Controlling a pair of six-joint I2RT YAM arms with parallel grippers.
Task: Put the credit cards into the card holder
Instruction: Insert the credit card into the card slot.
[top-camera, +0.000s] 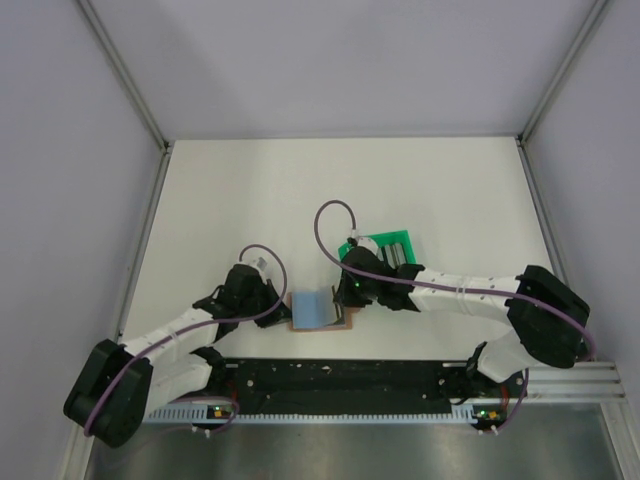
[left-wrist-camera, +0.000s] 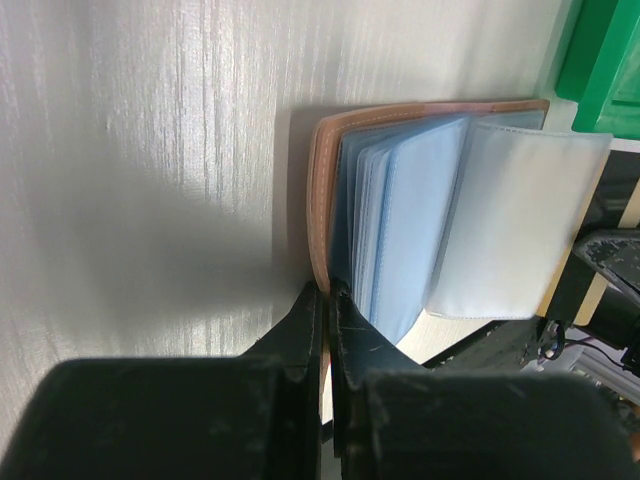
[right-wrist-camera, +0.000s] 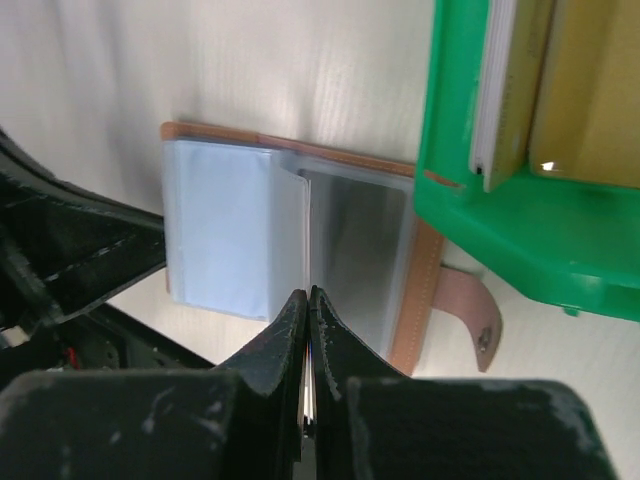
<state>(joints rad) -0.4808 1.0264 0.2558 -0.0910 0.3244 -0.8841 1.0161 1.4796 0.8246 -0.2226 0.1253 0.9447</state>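
Note:
The tan card holder (top-camera: 346, 322) lies open near the table's front edge, its clear blue-tinted sleeves (left-wrist-camera: 400, 230) fanned out. My left gripper (left-wrist-camera: 328, 290) is shut on the edge of its tan cover (left-wrist-camera: 322, 190); from above, the left gripper (top-camera: 284, 308) sits at its left side. My right gripper (right-wrist-camera: 308, 293) is shut on a black-and-gold credit card (right-wrist-camera: 290, 230), which it holds raised edge-on. From above, the right gripper (top-camera: 345, 300) is over the holder's right half. The other credit cards stand in a green tray (right-wrist-camera: 500, 225): a yellow-gold one (right-wrist-camera: 590, 90) and a pale-edged one (right-wrist-camera: 495, 90).
The green tray (top-camera: 405, 237) sits just behind and to the right of the holder. The holder's strap with its snap (right-wrist-camera: 470, 320) sticks out to the right. A black base rail (top-camera: 330, 375) runs along the near edge. Grey walls enclose the table.

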